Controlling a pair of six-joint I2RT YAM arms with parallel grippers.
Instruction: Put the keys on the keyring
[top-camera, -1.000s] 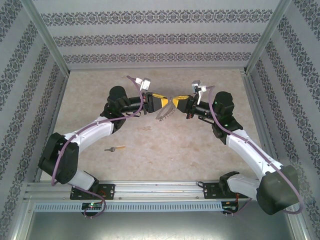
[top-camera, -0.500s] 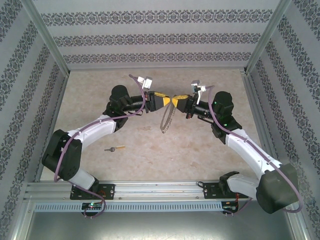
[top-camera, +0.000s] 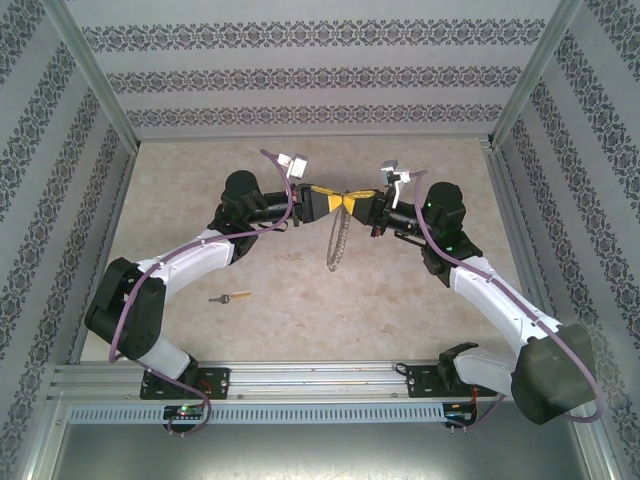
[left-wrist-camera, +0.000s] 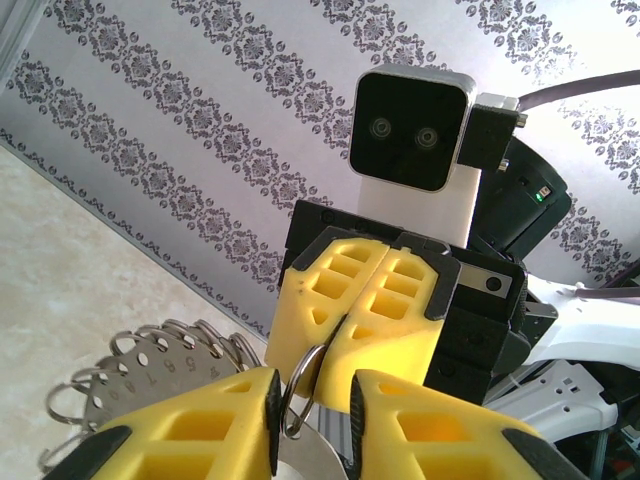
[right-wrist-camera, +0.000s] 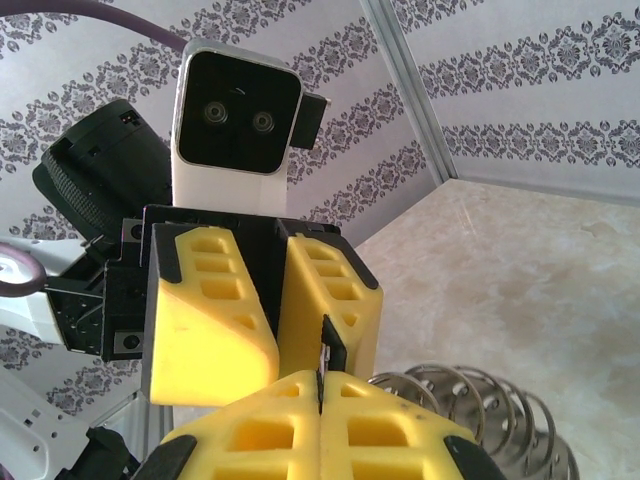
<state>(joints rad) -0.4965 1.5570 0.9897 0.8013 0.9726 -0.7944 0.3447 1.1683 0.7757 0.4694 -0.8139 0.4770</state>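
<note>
The right hand (top-camera: 354, 203) is clenched, its yellow pads pressed flat together. In the left wrist view a thin wire of the keyring (top-camera: 337, 240) runs straight into their seam, so I judge it pinched there. Tip to tip with it is the left hand (top-camera: 335, 200). Its fingers (left-wrist-camera: 200, 430) stand a little apart with the same wire loop in the gap, and I cannot tell whether they bite on the wire or merely bracket it.

Below the two hands the keyring hangs free in the air as a long narrow loop, well above the worktop (top-camera: 400, 300). The wrist cameras show it as a bunch of coiled rings (with a perforated metal tag among them).

The key (top-camera: 237, 297) lies flat on the worktop near the left arm's forearm, well apart from the ring, so no key is threaded yet.

The step in hand looks like a two-handed hold on the ring, set up so a coil can be parted. To do it well:
- The left fingers should close on the wire just beside the right hand's pinch, not on top of it.
- They should close slowly enough that the thin wire does not skate out.
- Neither hand should pull until both grips are sure, or the ring may drop.
- The key lies flat and slim, so picking it up will call for fingertips brought right down onto the worktop.
</note>
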